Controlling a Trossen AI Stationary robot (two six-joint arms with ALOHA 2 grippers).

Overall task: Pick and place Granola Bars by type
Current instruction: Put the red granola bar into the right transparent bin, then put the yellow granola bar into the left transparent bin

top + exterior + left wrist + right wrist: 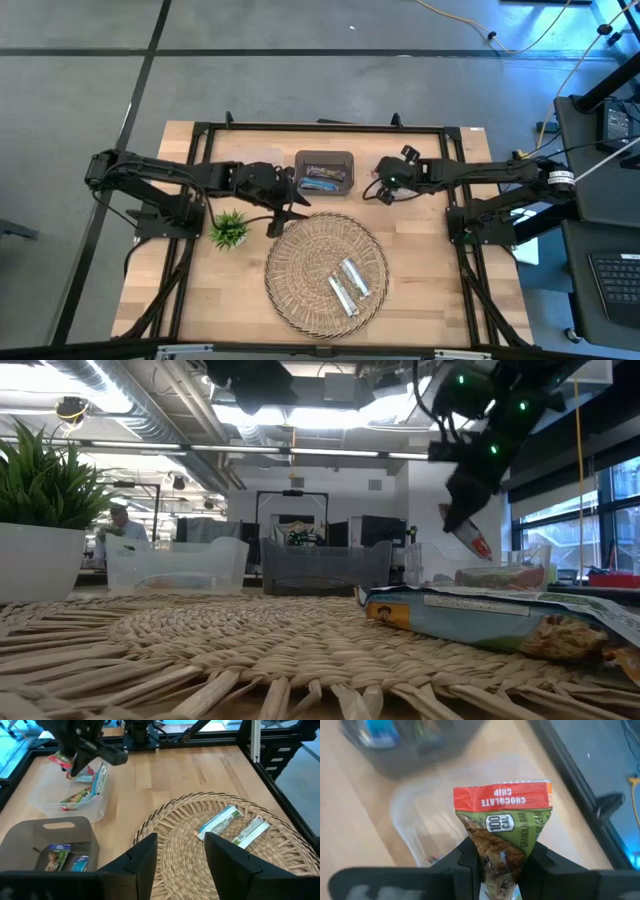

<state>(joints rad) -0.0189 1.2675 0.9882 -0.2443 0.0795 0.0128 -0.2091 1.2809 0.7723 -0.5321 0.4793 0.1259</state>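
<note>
My right gripper (501, 865) is shut on a red-and-green granola bar (502, 815) above a clear bin (47, 802) at the table's far right; that bin holds more red-green bars (77, 796). The low view shows this bar (472, 538) hanging under the fingers. A grey bin (324, 160) beside it holds blue bars (59, 857). Two silvery-white bars (350, 285) lie flat on the round wicker tray (300, 255). My left gripper (180, 862) is open and hovers over the tray's far-left edge, touching nothing. My right gripper pinches the red-green bar between its two fingers by the green end of the wrapper (500, 852). The fingers slant down from above. The bar is lifted clear and hangs tilted below them, its red end (502, 797) lowest, over the clear bin.
A small green plant in a white pot (230, 230) stands left of the tray, close to my left arm. Another clear bin (175, 565) sits left of the grey bin. A black frame (320, 127) runs round the table's edges. Bare wood shows between tray and bins.
</note>
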